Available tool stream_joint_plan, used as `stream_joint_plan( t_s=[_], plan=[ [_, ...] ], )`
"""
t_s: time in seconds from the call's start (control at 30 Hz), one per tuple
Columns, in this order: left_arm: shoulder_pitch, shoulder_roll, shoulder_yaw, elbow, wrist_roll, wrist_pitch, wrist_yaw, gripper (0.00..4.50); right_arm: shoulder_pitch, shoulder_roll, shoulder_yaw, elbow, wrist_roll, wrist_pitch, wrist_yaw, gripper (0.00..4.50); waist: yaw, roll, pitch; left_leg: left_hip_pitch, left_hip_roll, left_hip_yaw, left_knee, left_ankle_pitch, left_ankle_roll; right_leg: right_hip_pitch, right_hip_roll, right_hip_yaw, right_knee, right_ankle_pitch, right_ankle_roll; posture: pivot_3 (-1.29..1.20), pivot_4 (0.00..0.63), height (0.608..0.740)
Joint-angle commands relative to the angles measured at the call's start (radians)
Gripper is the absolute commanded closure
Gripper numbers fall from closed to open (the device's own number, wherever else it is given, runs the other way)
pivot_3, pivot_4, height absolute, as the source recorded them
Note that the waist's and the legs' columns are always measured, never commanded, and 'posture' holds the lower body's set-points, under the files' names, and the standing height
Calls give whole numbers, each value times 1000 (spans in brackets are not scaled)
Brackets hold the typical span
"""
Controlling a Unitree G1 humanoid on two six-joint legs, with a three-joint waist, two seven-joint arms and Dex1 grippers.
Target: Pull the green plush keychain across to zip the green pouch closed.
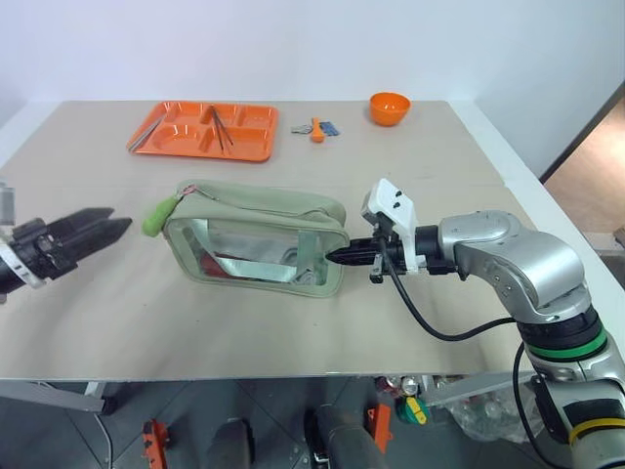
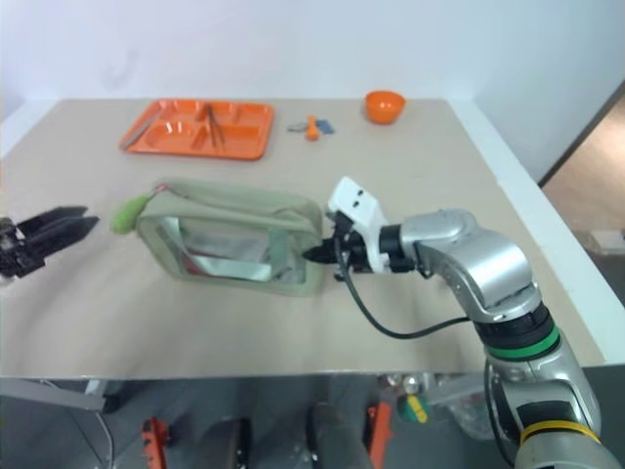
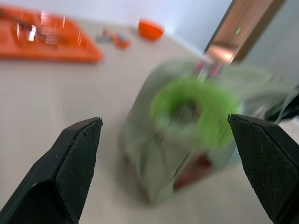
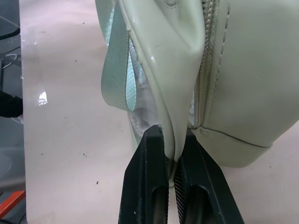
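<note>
Right end effector (image 1: 344,257) is clamped on the pouch (image 1: 256,234), pinching the fabric edge at the pouch's right end, just beside the zip line; the right wrist view shows the two fingers (image 4: 149,186) pressed tight on a fold of the glossy trim. That's the anchor. Left end effector (image 1: 112,227) is spread wide, holding nothing, hovering over the surface (image 1: 293,332) left of the pouch.

Step in hand, as I read it: left side goes in to take the keychain (image 1: 160,215), which hangs off the pouch's left end, on the near-left corner of the top.

To do it well:
- keep the right clamp firm and low so the pouch doesn't slide or tip w/ the pull
- bring the left fingers (image 3: 79,154) either side of the fuzzy ring, close on the plush itself, not the thin loop
- pull along the zip line toward the right end, not upward, else the bag lifts
- watch the strap near the right clamp; could snag

Keychain vs left end effector: near, apart, not touching; in the left wrist view it sits between the open fingers, ahead of the tips. Well apart from the right end effector, at the pouch's opposite end.
</note>
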Motion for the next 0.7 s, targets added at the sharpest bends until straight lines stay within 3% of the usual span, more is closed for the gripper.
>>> stream_joint_plan(
  t_s=[0.03,0.17,0.4,0.7],
  plan=[
    [-24,15,-3,-33,6,-11,-11,0,3,-4,-11,-41,4,-14,3,4475,0,0,0,0,0,0,0,0,0,0,0,0,0,0,0,0,150,740],
    [-53,7,2,-122,-52,28,-12,0,7,-2,-10,-43,2,-9,-3,4475,0,0,0,0,0,0,0,0,0,0,0,0,0,0,0,0,150,740],
    [-90,16,29,-122,-95,61,-7,0,11,1,-7,-46,2,-6,-5,4475,-2,0,0,0,0,0,0,0,0,0,1,0,0,0,0,0,150,740],
    [-59,21,-75,-151,-3,22,-44,0,-3,0,-11,-37,-1,-5,-4,4475,-2,0,0,0,0,0,0,0,0,0,0,1,0,0,0,0,150,740]
  ],
)
